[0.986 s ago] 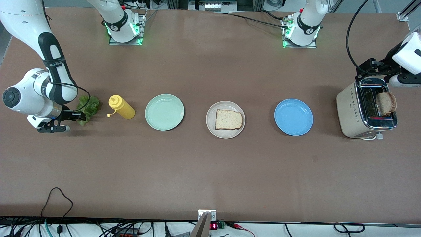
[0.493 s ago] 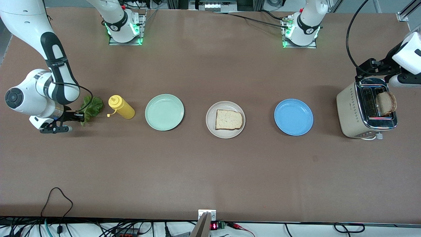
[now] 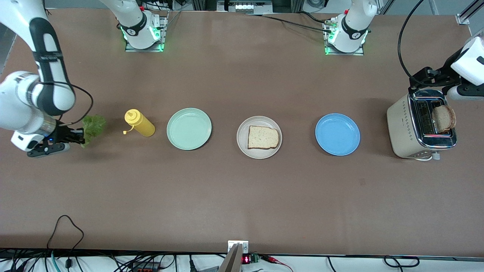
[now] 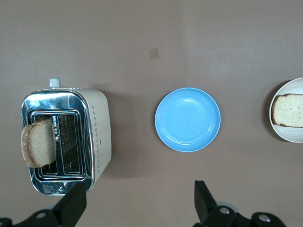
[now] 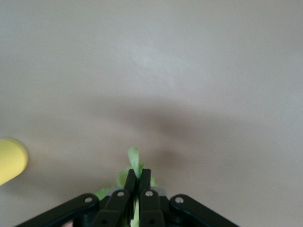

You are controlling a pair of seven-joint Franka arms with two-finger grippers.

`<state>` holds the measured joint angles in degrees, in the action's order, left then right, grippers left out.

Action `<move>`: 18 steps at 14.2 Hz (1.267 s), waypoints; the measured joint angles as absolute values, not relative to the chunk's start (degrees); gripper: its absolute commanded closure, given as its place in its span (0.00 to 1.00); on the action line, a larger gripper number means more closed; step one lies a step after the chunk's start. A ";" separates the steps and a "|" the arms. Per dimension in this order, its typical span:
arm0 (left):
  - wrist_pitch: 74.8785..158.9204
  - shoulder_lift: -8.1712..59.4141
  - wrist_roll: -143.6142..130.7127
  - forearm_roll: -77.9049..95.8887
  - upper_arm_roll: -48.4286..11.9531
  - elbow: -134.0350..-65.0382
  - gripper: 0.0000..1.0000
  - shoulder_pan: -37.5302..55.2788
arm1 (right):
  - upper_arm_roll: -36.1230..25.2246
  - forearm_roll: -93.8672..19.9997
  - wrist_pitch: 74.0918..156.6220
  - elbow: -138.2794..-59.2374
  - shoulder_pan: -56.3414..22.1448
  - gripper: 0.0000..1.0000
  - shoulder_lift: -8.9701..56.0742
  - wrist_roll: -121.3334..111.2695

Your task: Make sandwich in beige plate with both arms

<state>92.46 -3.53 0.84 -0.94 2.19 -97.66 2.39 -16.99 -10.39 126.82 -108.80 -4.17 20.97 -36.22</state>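
No legible writing seen. Right gripper (image 3: 80, 137), clamped on lettuce leaf (image 3: 92, 126), had lifted it off table (image 3: 227, 189); left gripper (image 4: 137, 205) waited wide open over toaster (image 3: 419, 126).

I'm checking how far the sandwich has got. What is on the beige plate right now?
One slice of bread lies flat on the beige plate. No lettuce or second slice is on it. Whatever might lie under the slice is covered.

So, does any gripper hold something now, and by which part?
The right gripper is shut on the lettuce leaf, pinching it at one edge. The left gripper, over the toaster, is open and holds nothing.
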 measured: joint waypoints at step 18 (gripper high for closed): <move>92.46 -3.53 0.84 -0.94 2.20 -97.66 0.00 2.33 | -15.91 -10.57 95.86 -77.50 -31.34 1.00 20.96 -48.51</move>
<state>92.46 -3.53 0.84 -0.94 2.20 -97.66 2.33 -15.91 -10.57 95.86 -77.50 -31.34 20.96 -48.51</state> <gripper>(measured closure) 0.000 0.952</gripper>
